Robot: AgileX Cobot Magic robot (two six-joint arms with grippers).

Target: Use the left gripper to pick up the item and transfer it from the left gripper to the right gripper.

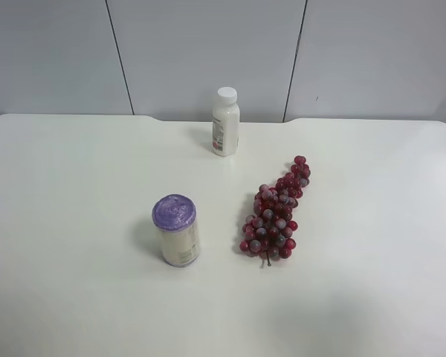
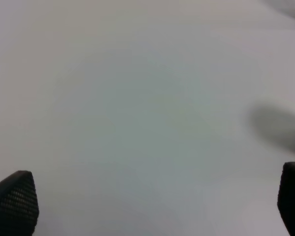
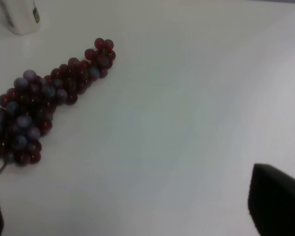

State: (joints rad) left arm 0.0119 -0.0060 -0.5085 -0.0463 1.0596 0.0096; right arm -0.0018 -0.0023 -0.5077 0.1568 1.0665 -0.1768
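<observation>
The left gripper [image 2: 152, 204] is spread wide and empty, only its two dark fingertips [image 2: 12, 206] edging into the wrist view over the white table [image 2: 137, 98]. The right gripper [image 3: 137, 209] is likewise spread and empty, its tips cut off by the frame, and its camera catches most of the grapes [image 3: 44, 103] but only the base of the bottle [image 3: 19, 17]. From the high camera the container [image 1: 177, 230] stands upright, purple top up, grapes at its 3 o'clock, bottle at its 1 o'clock, label too small to read.
</observation>
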